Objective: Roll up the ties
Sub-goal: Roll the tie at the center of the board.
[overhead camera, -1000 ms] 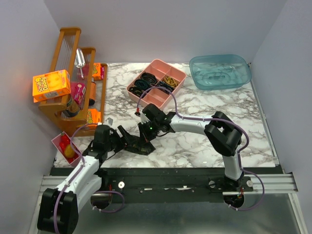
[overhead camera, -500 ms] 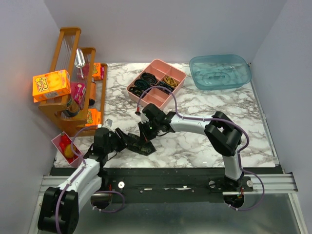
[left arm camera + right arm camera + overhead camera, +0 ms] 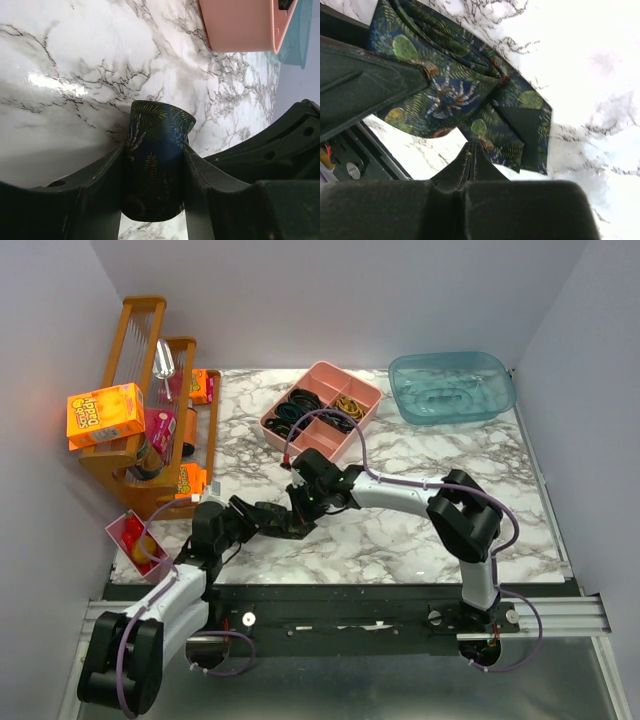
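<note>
Left wrist view: the tie (image 3: 159, 125), folded over, sits clamped between the left gripper's (image 3: 155, 152) fingers on the marble table (image 3: 70, 55). Only the right wrist view shows its leafy print spread wide, with the right gripper (image 3: 471, 149) shut empty at its edge. Grey walls (image 3: 330, 300) enclose the table.

The white-and-black left arm (image 3: 170, 595) was stretched low and forward from its base, and the black two-finger left gripper (image 3: 262, 519) was clamped on a dark leaf-patterned tie (image 3: 156, 142). The white-and-black right arm (image 3: 400, 495) was bent at the elbow and reached leftward. The black right gripper (image 3: 300, 508) was shut empty at the same tie, just beside the left one.
</note>
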Available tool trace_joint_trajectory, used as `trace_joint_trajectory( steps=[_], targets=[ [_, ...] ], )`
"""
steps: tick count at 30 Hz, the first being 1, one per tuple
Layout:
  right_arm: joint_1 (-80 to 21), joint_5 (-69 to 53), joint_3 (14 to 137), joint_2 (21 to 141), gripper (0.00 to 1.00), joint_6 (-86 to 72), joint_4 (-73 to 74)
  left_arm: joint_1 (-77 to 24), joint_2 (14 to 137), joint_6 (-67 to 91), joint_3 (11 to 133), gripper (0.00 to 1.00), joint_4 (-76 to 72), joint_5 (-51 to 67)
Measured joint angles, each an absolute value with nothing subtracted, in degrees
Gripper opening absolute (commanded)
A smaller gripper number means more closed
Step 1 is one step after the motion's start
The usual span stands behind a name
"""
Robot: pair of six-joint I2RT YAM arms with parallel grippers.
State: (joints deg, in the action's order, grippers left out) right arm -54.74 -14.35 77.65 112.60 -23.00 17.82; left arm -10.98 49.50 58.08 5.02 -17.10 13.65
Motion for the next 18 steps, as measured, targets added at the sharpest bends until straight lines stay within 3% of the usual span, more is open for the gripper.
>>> trace_joint_trajectory(
  steps=[9, 18],
  targets=[
    [-54.74, -14.94, 82.81, 119.77, 0.01, -22.92, 18.15, -10.98, 52.66, 56.55, 5.37, 0.52, -18.61, 13.67],
    [-54.65, -16.40, 86.06, 122.19, 0.01, -22.87, 18.15, -10.98, 51.13, 47.72, 10.92, 0.48, -8.62, 13.47]
  ],
)
